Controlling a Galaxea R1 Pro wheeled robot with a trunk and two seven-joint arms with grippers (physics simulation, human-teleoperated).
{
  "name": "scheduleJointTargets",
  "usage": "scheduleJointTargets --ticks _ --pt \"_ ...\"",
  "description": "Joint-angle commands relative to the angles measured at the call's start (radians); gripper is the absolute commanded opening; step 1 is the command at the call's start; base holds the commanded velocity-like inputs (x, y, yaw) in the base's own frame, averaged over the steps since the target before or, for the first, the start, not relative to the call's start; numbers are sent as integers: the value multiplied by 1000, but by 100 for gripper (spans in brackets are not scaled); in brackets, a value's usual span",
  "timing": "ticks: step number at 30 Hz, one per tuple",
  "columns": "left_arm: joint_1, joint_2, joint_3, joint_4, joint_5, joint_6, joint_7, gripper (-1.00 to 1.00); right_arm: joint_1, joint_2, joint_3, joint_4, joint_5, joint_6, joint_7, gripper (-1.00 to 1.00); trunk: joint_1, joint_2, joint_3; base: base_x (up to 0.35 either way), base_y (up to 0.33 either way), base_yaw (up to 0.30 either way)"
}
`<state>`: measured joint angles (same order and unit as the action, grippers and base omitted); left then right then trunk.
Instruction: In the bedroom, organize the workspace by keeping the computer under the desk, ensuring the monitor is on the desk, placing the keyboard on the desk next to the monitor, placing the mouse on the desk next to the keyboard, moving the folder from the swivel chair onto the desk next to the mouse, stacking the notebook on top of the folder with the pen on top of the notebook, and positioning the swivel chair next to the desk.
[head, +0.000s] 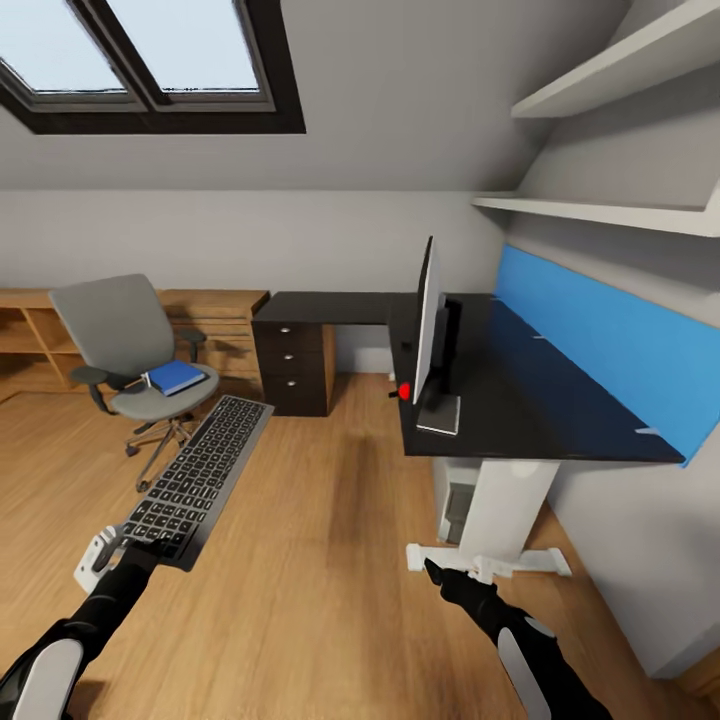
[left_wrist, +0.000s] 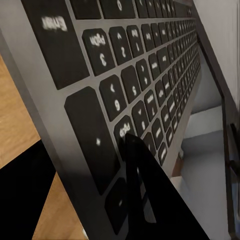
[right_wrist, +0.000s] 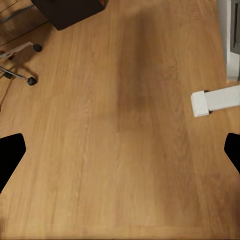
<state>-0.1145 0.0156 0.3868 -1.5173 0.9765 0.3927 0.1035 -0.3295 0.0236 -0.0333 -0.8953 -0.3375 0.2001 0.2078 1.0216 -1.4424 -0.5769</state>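
peeking computer (head: 458, 508), mostly behind desk (head: 520, 400)

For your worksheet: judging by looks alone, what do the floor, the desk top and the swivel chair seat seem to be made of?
Floor: wood planks, light brown with visible grain.
Desk top: smooth black board, probably laminate.
Swivel chair seat: grey padding, likely fabric, on a shiny metal-looking base.

The head view looks forward and down across the wooden floor (head: 300, 560) toward the desk (head: 520, 400) and swivel chair (head: 135, 350). The left wrist camera sits very close over the keyboard (left_wrist: 140, 85), looking along its keys. The right wrist camera faces down at that same floor, sharing the desk's white foot (right_wrist: 215, 100) and the chair's casters.
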Motion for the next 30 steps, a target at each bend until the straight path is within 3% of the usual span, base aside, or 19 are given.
scheduleJointTargets --ticks 1,10,24,30 --pt "-1 1 0 -5 8 5 -4 -100 0 1 -4 -1 -9 -8 4 100 0 -1 0 -205 154 0" --pt "-1 2 0 -13 8 6 -40 -100 1 1 -4 20 -9 -89 4 100 0 -1 14 -128 63 0" --pt "-1 2 0 -14 8 6 -43 -100 1 1 -4 22 -9 -96 5 100 0 -1 35 -48 4 0" --pt "-1 2 0 -14 8 7 -44 -100 1 0 -4 22 -11 -96 5 100 0 -1 37 32 159 0"
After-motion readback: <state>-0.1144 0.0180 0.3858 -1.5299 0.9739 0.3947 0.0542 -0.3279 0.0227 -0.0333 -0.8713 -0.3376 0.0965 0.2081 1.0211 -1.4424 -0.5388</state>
